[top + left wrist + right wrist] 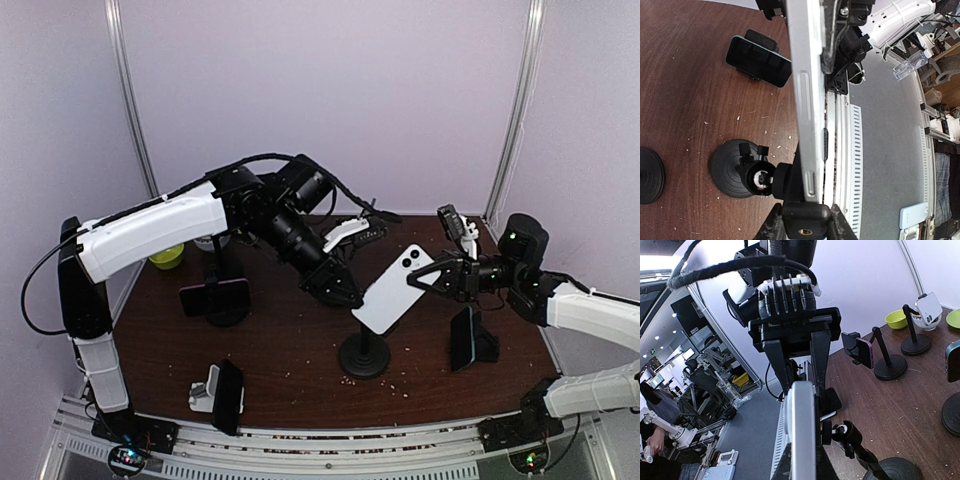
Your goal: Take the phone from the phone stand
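white phone (pixel 393 290) clasped in right claw (pixel 428 279)

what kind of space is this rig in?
Probably a robotics lab test cell: a walled-in table holding phones on stands, such as the white phone on its stand. The right wrist view shows another robot arm in the room beyond.

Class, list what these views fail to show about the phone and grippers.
Phone screen: faces away in top view, edge-on in both wrist views.
Stand clamp: behind phone in top view.
Left gripper grip: fingers cut off by left wrist view's bottom edge.
Right gripper grip: cut off in right wrist view; too small from above.
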### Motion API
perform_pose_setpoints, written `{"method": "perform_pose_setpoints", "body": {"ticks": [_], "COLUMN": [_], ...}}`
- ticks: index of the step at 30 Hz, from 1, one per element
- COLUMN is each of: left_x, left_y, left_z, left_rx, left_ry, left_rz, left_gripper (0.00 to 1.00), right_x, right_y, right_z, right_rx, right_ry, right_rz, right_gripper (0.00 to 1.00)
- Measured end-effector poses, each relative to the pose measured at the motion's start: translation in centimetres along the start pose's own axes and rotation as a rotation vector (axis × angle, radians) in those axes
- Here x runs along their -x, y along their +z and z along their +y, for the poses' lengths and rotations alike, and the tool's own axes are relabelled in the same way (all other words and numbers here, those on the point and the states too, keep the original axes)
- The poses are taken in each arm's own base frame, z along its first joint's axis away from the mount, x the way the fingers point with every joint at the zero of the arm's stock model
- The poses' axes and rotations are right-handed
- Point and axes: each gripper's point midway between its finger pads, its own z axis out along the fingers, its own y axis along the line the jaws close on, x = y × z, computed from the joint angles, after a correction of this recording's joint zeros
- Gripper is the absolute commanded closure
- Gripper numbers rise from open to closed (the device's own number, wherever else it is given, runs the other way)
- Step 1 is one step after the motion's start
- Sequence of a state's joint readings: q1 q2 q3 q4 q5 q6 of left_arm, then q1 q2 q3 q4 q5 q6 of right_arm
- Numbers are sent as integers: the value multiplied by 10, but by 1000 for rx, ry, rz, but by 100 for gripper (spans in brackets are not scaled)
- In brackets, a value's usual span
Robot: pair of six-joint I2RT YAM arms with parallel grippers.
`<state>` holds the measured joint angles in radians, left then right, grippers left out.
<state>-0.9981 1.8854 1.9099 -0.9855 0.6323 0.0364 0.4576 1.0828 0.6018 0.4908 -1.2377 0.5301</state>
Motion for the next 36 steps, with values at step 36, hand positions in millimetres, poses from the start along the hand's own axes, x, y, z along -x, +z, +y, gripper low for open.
{"method": "perform_pose_setpoints", "body": {"ticks": [36], "left_x": [6], "left_y": [-32], "left_z": [11], "left_rx": [173], "left_ry": [-78], "left_rz": [34], "left_gripper": [100], "right_x": [148], "right_y": [-104], "right_z": [4], "right_rx": [-580], "right_ry": [-253], "right_rz": [-378], "right_gripper": [100]}}
